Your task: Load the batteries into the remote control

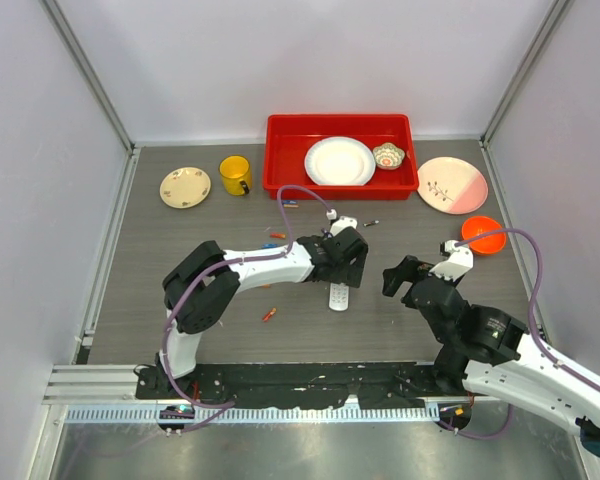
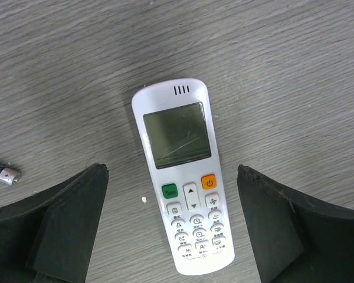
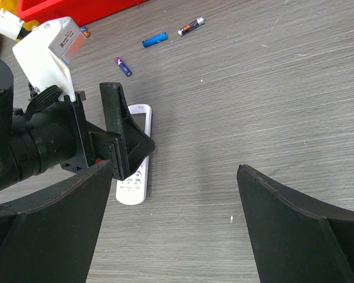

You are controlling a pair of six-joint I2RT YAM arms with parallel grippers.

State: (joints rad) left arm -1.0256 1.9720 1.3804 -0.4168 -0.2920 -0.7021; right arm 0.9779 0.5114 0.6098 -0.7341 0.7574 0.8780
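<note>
Pickup step: left claw [image 2: 170, 171] gapes astride small white oblong plastic remote control [image 2: 177, 135], buttons up; next, close and flip it.

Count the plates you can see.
3: a floral plate far left by the yellow cup, a white plate in the red bin, a pink-and-white plate just right of the bin.

A robotics lab cell: blank pale walls [image 1: 310, 60] in aluminium posts [image 1: 87, 70] box in a grey worktop [image 1: 150, 250], with a left arm [image 1: 260, 265] and a right arm [image 1: 480, 335] bolted to a rail [image 1: 90, 380] at its near edge, cables [image 1: 528, 270] trailing.
</note>
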